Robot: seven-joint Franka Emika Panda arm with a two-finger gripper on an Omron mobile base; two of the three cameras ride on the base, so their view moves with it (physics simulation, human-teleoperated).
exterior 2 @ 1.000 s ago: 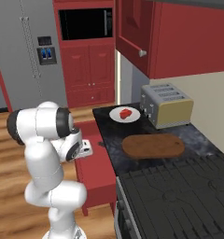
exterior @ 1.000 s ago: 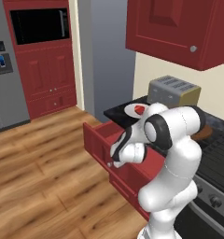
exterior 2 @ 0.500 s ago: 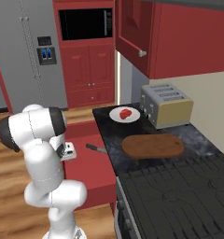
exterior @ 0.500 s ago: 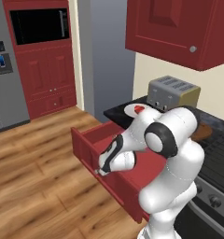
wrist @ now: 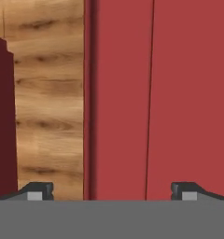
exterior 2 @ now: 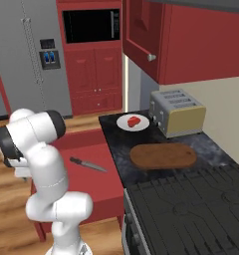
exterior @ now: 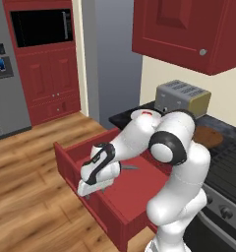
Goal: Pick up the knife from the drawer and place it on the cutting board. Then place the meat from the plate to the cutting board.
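The pincer (wrist: 112, 191) is spread wide with nothing between its tips, pointing down at the front edge of the drawer (exterior: 125, 206), with the wood floor (wrist: 48, 93) visible beside the red panel. In the left base view the pincer (exterior: 93, 189) hangs over the front part of the drawer, which stands pulled out from under the table (exterior 2: 114, 144). The knife (exterior 2: 87, 165) lies flat on the drawer bottom, handle toward the front, apart from the pincer. On the table, the cutting board (exterior 2: 164, 155) lies bare in front of the toaster (exterior 2: 177, 112). The plate (exterior 2: 133, 122) sits just beside the board, toward the table's far end, with the meat (exterior 2: 134, 120) on it.
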